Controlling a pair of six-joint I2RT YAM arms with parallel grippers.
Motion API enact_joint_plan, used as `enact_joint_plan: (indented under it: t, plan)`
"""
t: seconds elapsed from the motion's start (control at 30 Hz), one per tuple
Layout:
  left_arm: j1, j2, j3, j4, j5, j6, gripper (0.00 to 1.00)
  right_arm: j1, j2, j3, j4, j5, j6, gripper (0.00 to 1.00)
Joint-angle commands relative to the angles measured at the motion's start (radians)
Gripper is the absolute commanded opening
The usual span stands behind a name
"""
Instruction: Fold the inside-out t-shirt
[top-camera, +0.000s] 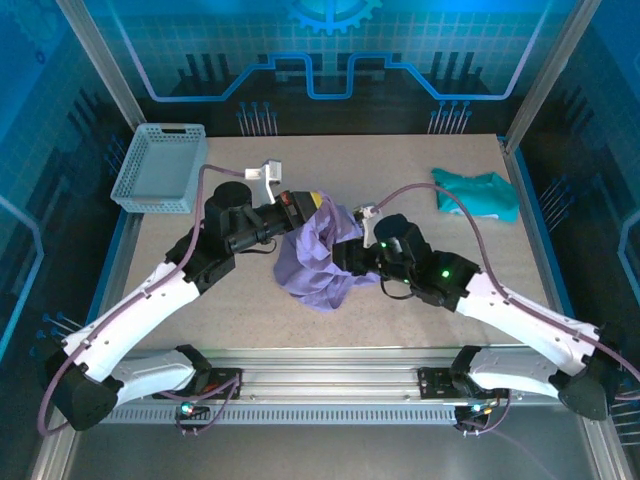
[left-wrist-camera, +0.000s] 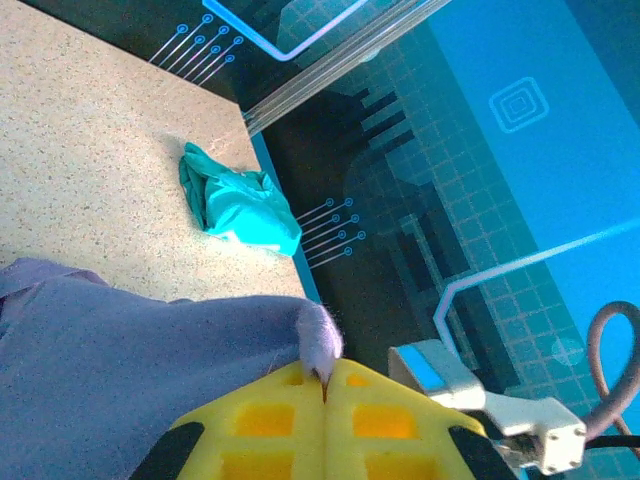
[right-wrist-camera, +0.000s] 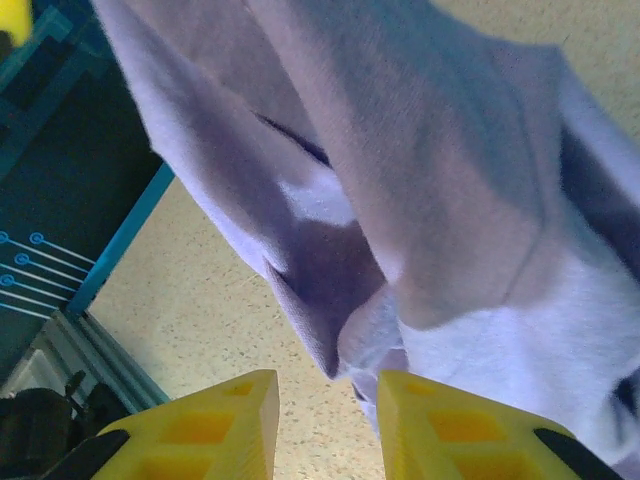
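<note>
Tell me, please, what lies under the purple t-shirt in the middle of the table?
Under the lifted t-shirt, the right wrist view shows the speckled table. From above, its bunched folds cover the surface below them, so that patch cannot be seen.

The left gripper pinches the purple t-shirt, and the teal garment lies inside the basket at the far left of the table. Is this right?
Not fully. The left gripper does pinch the purple t-shirt, but the teal garment lies on the bare table at its far right corner, apart from the basket at the far left. The top external view shows this.
</note>
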Motion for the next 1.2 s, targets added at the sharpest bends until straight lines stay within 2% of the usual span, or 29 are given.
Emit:
enact_joint_plan:
  t: [0.0,0.2,0.33,0.47,0.7,0.8,0.9,0.97,1.03,1.1,1.17]
  plan:
    - [-0.008,-0.005,0.036,-0.004,-0.022,0.036,0.0,0.01,0.05,0.003,0.081,0.002,0.11,0.32]
    - [-0.008,-0.01,0.034,-0.004,-0.021,0.04,0.0,0.001,0.123,0.024,0.122,0.055,0.159,0.38]
    - [-0.008,-0.012,0.035,-0.006,-0.018,0.044,0.0,-0.019,0.145,0.018,0.143,0.092,0.166,0.34]
    - [-0.008,-0.017,0.033,-0.005,-0.017,0.05,0.0,-0.054,0.154,-0.009,0.194,0.08,0.172,0.29]
    - [-0.008,-0.017,0.03,-0.003,-0.019,0.052,0.0,-0.082,0.169,-0.022,0.236,0.048,0.18,0.34]
    - [-0.008,-0.016,0.03,-0.003,-0.018,0.051,0.0,-0.082,0.192,-0.013,0.225,0.05,0.178,0.33]
    - [-0.008,-0.017,0.031,-0.001,-0.021,0.051,0.0,-0.083,0.21,-0.015,0.223,0.054,0.173,0.26]
    - [-0.007,-0.026,0.03,-0.014,-0.048,0.054,0.0,-0.095,0.209,-0.004,0.217,0.038,0.134,0.09]
    - [0.006,-0.042,0.026,-0.057,-0.117,0.054,0.0,-0.127,0.162,-0.011,0.246,-0.023,0.045,0.01]
    - [0.057,-0.061,0.015,-0.095,-0.165,0.023,0.0,-0.16,0.067,-0.025,0.289,-0.089,-0.064,0.0]
    - [0.139,-0.075,-0.009,-0.086,-0.151,-0.034,0.0,-0.211,0.0,-0.027,0.316,-0.186,-0.128,0.0]
